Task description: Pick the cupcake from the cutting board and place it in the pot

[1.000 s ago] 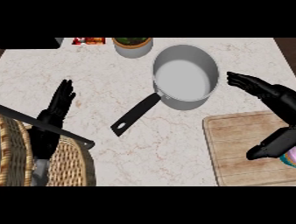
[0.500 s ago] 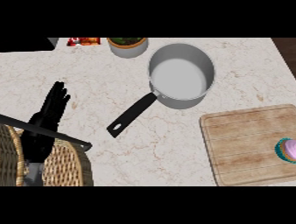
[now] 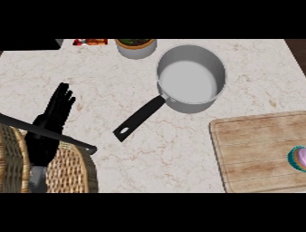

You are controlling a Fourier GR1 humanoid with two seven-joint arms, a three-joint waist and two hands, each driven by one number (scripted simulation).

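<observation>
A pink-frosted cupcake in a teal wrapper [image 3: 304, 159] sits on the pale wooden cutting board [image 3: 262, 149], close to the board's right edge, which meets the view's right side. The grey metal pot with a black handle [image 3: 190, 81] stands on the white marbled bench [image 3: 102, 90], apart from the board, handle angled down-left over open bench. The left hand [image 3: 54, 115] rests at the left, fingers straight and apart, beside a woven wicker basket [image 3: 72, 167]. The right hand is out of view.
</observation>
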